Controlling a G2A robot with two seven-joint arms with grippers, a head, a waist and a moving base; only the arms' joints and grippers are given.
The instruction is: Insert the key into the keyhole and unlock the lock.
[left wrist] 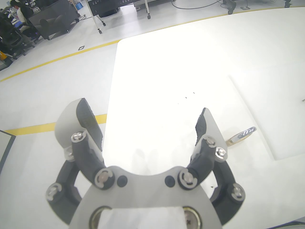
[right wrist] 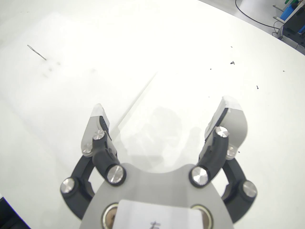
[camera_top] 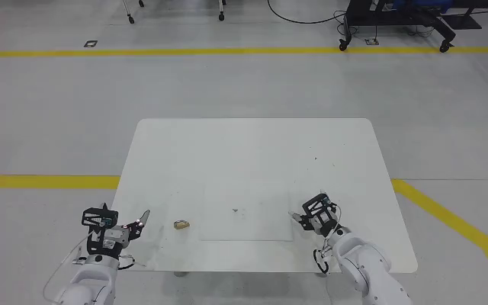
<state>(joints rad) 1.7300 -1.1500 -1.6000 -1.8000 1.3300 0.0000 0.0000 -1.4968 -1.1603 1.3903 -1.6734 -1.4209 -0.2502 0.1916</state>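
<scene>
Probably best to pinch the thin, hard, slippery key (camera_top: 236,208), lying on the table (camera_top: 252,152) at lower middle of the top view, by its wide end, and the small lock (camera_top: 181,224) at lower left by its sides; left tool (left wrist: 143,106) and right tool (right wrist: 164,103) spread, empty.

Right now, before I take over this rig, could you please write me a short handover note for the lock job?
Left pincer: open, empty, at the table's near left corner.
Right pincer: open, empty, over the near right part.
Lock: lying on the table beside the left pincer, untouched.
Key: probably the small thin piece lying between the two arms.
Done: nothing yet. Left: grasp both, insert the key, turn it.
</scene>
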